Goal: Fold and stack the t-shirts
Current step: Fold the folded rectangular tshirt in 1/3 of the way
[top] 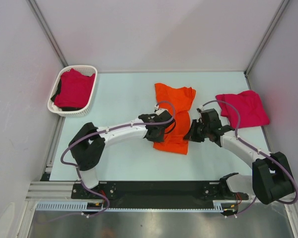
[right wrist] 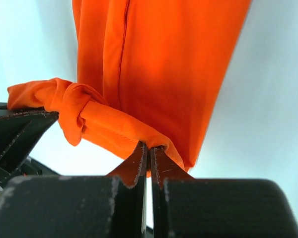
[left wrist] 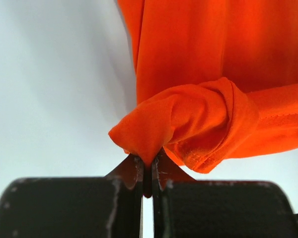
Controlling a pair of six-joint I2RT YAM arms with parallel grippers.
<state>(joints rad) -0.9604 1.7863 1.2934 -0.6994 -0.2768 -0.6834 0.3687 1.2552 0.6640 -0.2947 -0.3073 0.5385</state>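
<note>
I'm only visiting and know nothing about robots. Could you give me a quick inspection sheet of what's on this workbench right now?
Surface: pale table, flat.
Job's things: orange shirt mid-table, partly bunched; loose pink shirt at the far right; second pink shirt inside the basket.
Clutter: white basket at the far left corner.
Grippers: left gripper and right gripper, each with jaws shut on the orange shirt's cloth.
Cables: purple cables looped along both arms.
Surroundings: plain white walls; metal rail at the near edge.
</note>
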